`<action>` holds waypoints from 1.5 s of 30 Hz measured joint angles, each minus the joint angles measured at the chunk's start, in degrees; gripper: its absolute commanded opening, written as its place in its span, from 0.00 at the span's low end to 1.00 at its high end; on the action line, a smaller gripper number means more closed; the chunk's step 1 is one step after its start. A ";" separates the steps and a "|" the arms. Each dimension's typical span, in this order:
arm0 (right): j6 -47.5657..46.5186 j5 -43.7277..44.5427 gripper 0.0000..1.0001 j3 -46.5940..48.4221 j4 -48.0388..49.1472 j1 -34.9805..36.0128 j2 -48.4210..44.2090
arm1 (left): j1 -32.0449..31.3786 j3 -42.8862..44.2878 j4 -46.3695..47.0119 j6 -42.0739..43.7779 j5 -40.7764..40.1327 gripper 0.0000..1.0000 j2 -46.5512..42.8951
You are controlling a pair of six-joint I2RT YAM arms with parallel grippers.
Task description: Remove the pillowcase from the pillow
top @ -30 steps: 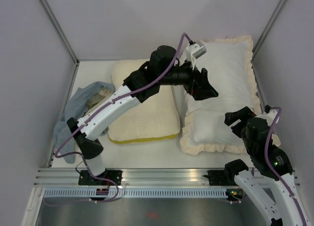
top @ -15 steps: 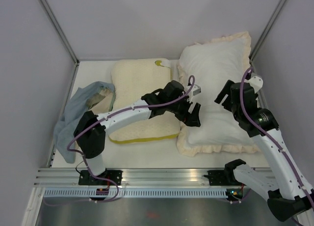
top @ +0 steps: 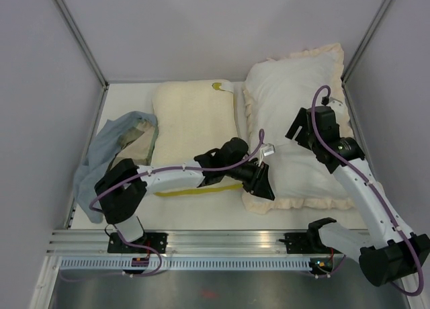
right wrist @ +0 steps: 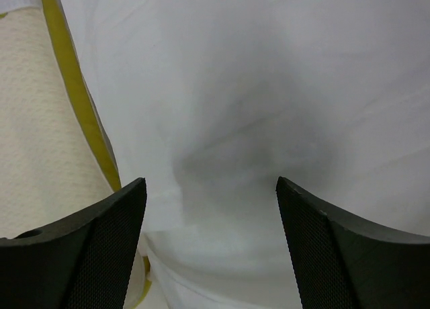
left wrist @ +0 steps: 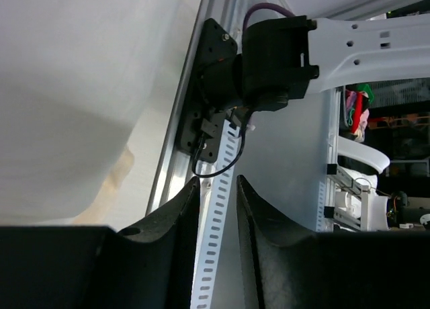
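The plump white pillow (top: 295, 94) lies at the right on the pillowcase, of which only the cream ruffled frill (top: 295, 203) shows around it. My left gripper (top: 263, 187) is low at the frill's near-left corner. In the left wrist view its jaws (left wrist: 216, 180) stand a narrow gap apart, nothing between them, with the pillow (left wrist: 67, 107) and frill (left wrist: 115, 188) off to the left. My right gripper (top: 295, 129) hovers over the pillow's middle. Its jaws (right wrist: 209, 181) are wide open above the white fabric (right wrist: 269, 87) and hold nothing.
A flatter cream-yellow textured pillow (top: 195, 127) with a yellow edge (right wrist: 74, 94) lies just left of the white one. A blue-grey and beige cloth (top: 107, 148) is crumpled at the far left. The metal rail (top: 222, 242) runs along the near edge, and walls close in both sides.
My left gripper came nearer along the pillow's left side to the frill's near corner, and its jaws narrowed. My right arm shifted a short way farther back over the pillow.
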 measured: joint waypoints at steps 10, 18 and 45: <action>-4.15 -16.06 0.71 -8.55 -2.19 -0.02 -9.77 | -1.05 0.24 7.30 -4.04 0.11 0.02 9.51; -8.41 -20.48 0.47 -11.26 -5.27 0.00 -13.03 | -1.07 -0.70 8.76 -5.77 -3.69 0.02 12.90; 1.42 -4.11 0.98 -2.89 -14.40 0.02 -19.47 | -0.76 17.88 -9.35 10.27 -10.43 0.87 4.59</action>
